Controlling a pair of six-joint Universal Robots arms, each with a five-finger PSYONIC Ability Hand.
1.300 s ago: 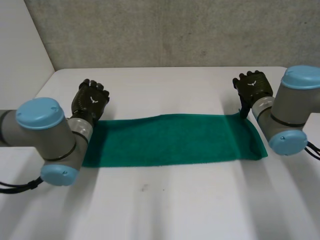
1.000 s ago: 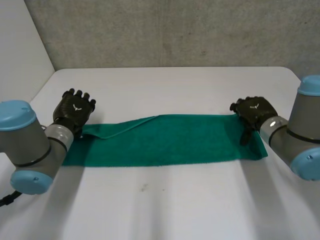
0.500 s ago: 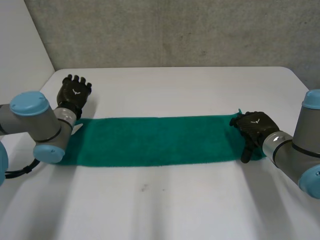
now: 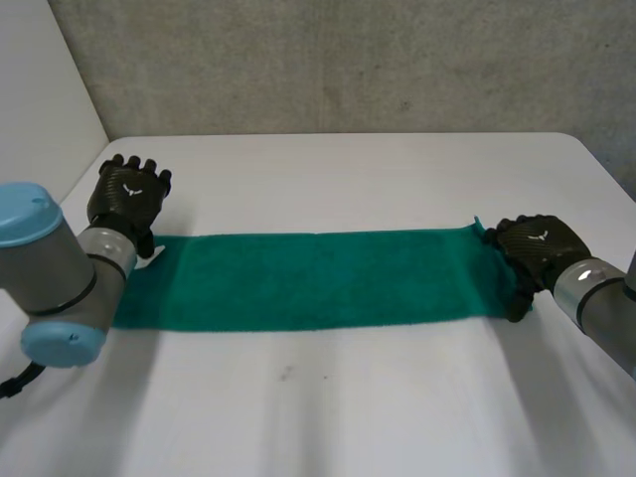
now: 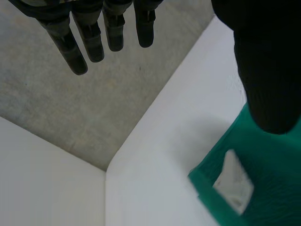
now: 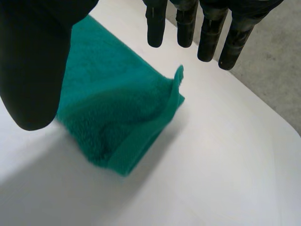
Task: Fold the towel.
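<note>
The green towel [image 4: 318, 278] lies flat as one long strip across the white table [image 4: 348, 417]. My left hand [image 4: 129, 199] hovers at the strip's far left corner, back of the hand up. In the left wrist view its fingers [image 5: 89, 33] are straight and hold nothing, and the towel corner [image 5: 268, 179] with a white label [image 5: 233, 181] lies under the thumb. My right hand [image 4: 537, 248] is over the strip's right end. In the right wrist view its fingers [image 6: 207, 28] are straight, above the towel's end [image 6: 117, 108], whose far corner curls up a little.
A grey wall [image 4: 328, 60] rises behind the table's far edge, and a white panel [image 4: 40, 89] stands at the left. Bare tabletop runs in front of the towel and behind it. The table's right edge is close to my right arm [image 4: 606, 318].
My left hand has moved left, and the towel's left end now lies flat and reaches further left. My right hand has moved nearer and rightward along the towel's right end.
</note>
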